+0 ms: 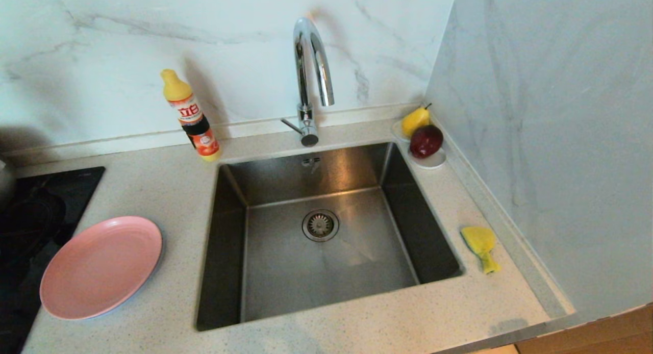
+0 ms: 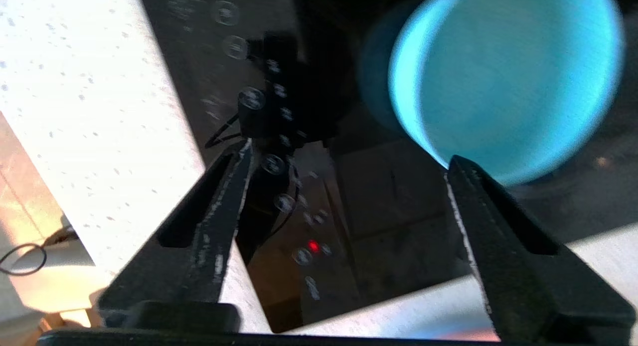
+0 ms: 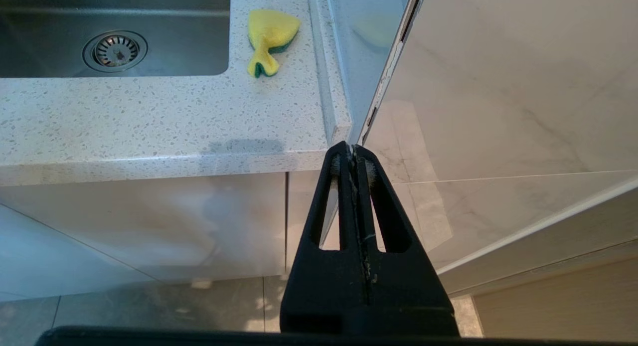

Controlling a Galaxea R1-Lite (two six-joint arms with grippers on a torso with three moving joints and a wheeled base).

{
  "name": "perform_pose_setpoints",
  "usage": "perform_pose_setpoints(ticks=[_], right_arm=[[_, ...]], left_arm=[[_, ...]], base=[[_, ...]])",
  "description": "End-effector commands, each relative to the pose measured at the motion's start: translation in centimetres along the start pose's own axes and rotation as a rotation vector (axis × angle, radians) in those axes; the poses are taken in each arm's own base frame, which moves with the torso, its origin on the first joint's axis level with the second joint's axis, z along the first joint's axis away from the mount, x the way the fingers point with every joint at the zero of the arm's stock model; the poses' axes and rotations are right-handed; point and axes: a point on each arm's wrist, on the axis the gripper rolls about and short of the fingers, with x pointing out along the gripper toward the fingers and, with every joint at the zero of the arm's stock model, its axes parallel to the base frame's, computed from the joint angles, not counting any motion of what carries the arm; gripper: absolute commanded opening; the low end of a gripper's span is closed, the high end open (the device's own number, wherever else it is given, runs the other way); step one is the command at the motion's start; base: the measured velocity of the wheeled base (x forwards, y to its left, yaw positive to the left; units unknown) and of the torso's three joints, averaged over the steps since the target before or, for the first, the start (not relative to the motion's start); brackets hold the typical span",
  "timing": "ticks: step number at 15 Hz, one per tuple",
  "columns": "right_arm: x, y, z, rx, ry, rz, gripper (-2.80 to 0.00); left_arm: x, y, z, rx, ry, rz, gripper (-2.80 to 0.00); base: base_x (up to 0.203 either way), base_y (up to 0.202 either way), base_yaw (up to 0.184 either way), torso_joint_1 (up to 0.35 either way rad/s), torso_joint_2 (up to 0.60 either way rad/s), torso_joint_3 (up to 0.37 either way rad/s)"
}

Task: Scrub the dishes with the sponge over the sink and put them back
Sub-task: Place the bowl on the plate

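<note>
The pink plate [image 1: 101,266] lies flat on the counter left of the sink [image 1: 326,272]. A thin pale-blue edge [image 1: 118,307] shows under its near rim. The yellow sponge [image 1: 480,246] [image 3: 269,39] rests on the counter right of the sink. A teal bowl [image 2: 503,82] stands on the black cooktop [image 2: 389,206]. My left gripper [image 2: 349,151] hovers over the cooktop just short of the bowl, open, with nothing between its fingers. My right gripper [image 3: 353,146] is shut and empty, parked higher than the counter's front right corner. Neither gripper shows in the head view.
A tall chrome tap [image 1: 308,78] arches over the sink's back edge. A dish-soap bottle [image 1: 191,117] stands left of it. A white saucer [image 1: 431,161] holding a pear [image 1: 416,120] and a dark red fruit [image 1: 426,141] sits in the back right corner by the wall [image 1: 551,140].
</note>
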Motion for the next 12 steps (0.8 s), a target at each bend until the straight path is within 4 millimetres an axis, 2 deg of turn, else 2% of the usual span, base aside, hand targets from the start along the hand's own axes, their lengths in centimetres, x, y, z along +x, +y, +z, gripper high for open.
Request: perform_pose_setpoints(ticks=[1, 12], right_arm=[[0.0, 0.0, 0.0, -0.001, 0.002, 0.0, -2.8], [0.0, 0.0, 0.0, -0.001, 0.001, 0.0, -2.8]], left_arm=[[1.7, 1.0, 0.3, -0.026, 0.032, 0.024, 0.0], [4.9, 2.0, 0.5, -0.043, 0.083, 0.055, 0.0]], base=[[0.0, 0.0, 0.0, 0.0, 0.0, 0.0], [0.0, 0.0, 0.0, 0.0, 0.0, 0.0]])
